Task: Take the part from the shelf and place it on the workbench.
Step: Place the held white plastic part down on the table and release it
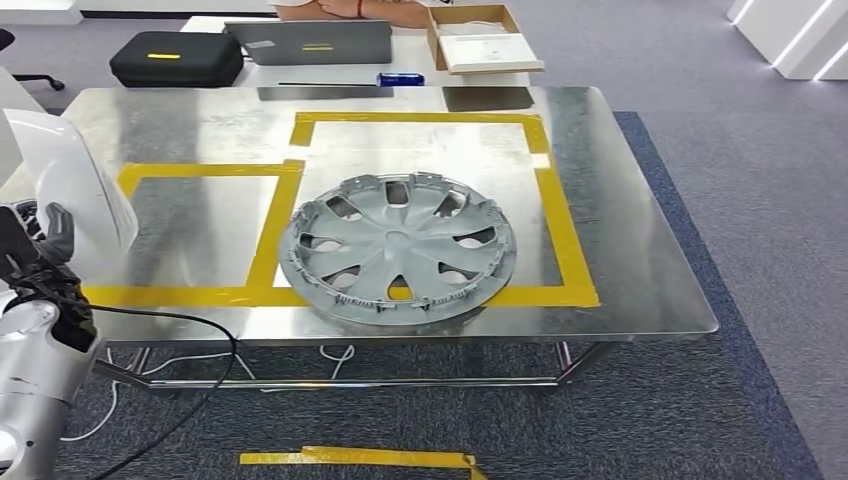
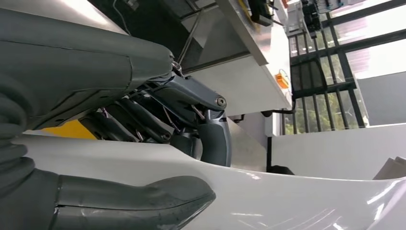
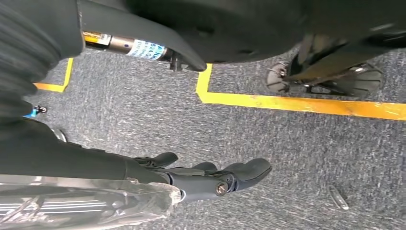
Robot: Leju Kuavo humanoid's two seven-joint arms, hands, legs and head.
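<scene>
Our left hand (image 1: 48,262) is clamped on a large white part (image 1: 70,185) at the left edge of the head view; the left wrist view shows the thumb (image 2: 143,201) pressed on the part's glossy white surface (image 2: 268,191) with the darker fingers (image 2: 158,120) curled over its other side, so we hold it by one edge only. Our right hand (image 3: 210,177) hangs low over grey carpet (image 3: 143,115), its fingers loosely apart and holding nothing. The part sits in our grip raised over the left part of the metal workbench (image 1: 640,250). On the workbench, inside yellow tape outlines (image 1: 420,120), lies a grey wheel cover (image 1: 398,248), taking up much of the near middle. We judge the risks as these: the white surface looks smooth, and a one-edge grip on a broad piece could let it pivot or slip as we swing it across; its trailing side could catch the table edge if we carry it too low; and setting it down too far right could land it on the wheel cover. A black cable (image 1: 190,340) loops under our left arm and could snag on a wide reach.
</scene>
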